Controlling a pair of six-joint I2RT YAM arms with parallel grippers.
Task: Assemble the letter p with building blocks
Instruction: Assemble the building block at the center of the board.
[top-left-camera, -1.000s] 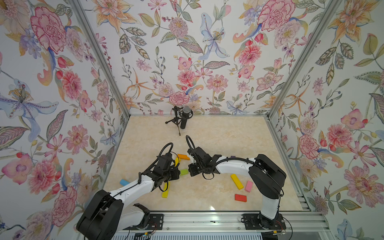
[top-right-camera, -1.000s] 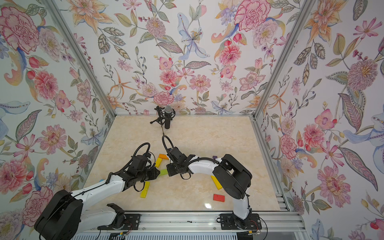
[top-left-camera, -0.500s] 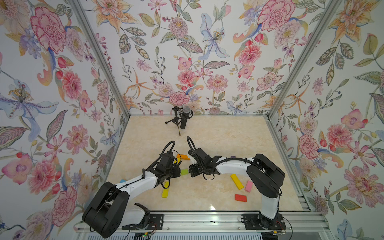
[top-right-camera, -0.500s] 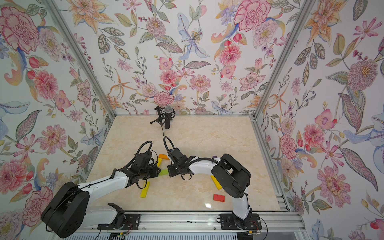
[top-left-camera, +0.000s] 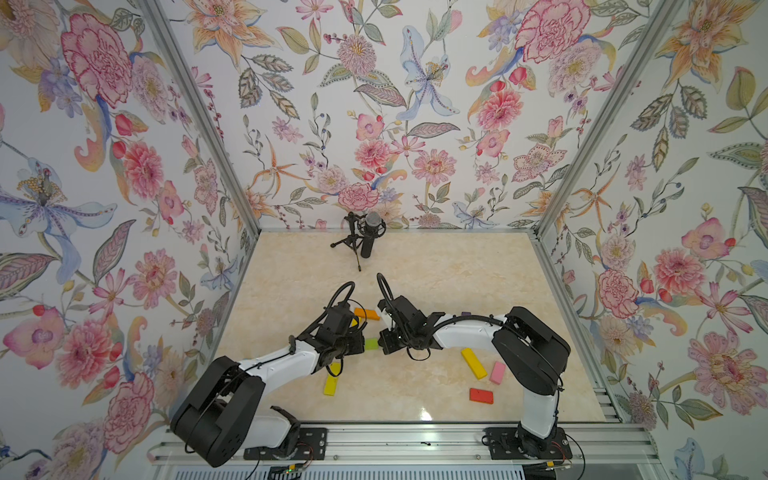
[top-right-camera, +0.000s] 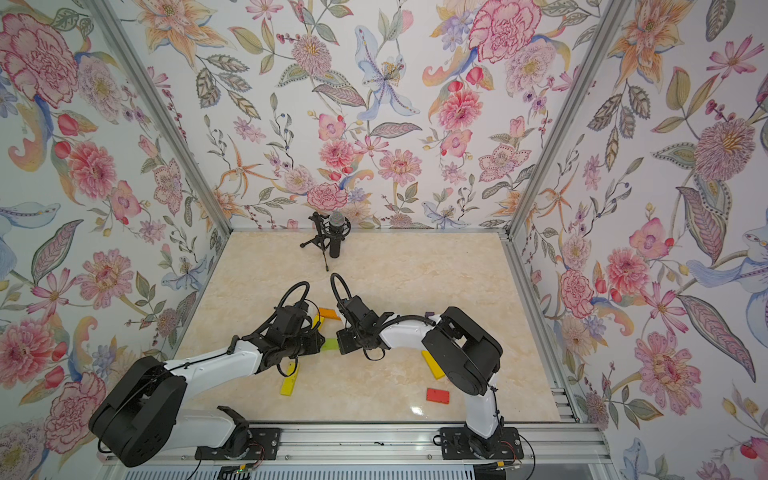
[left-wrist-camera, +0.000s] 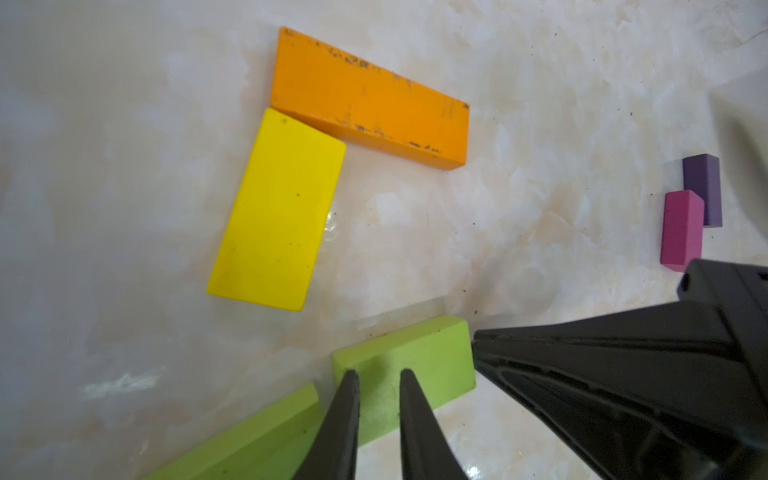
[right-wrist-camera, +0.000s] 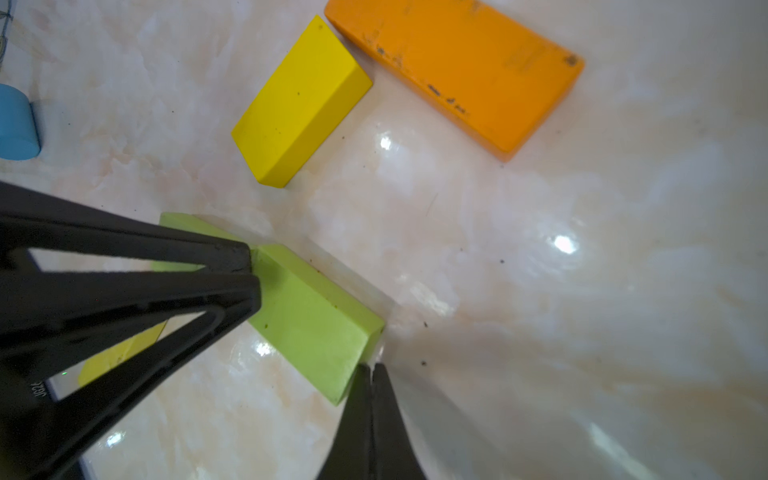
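An orange block (left-wrist-camera: 370, 99) and a short yellow block (left-wrist-camera: 276, 212) lie in an L on the table. Nearer me lies a short lime green block (left-wrist-camera: 432, 357), seen in both top views (top-left-camera: 371, 344) (top-right-camera: 331, 344), with a longer lime green block (left-wrist-camera: 249, 436) beside it. My left gripper (left-wrist-camera: 379, 374) hovers at one end of the short green block, its jaws a narrow gap apart and holding nothing. My right gripper (right-wrist-camera: 371, 368) is shut, its tip against the block's opposite end (right-wrist-camera: 316, 324).
A magenta block (left-wrist-camera: 681, 228) and a purple block (left-wrist-camera: 702, 187) lie off to the right. Loose yellow bars (top-left-camera: 331, 384) (top-left-camera: 473, 363), a pink block (top-left-camera: 497, 372) and a red block (top-left-camera: 481, 395) lie near the front. A microphone on a tripod (top-left-camera: 368, 239) stands at the back. A blue piece (right-wrist-camera: 16, 124) lies left.
The left arm's elbow has swung to the right and now covers the blue piece in the top views. Both grippers stay at the short lime green block.
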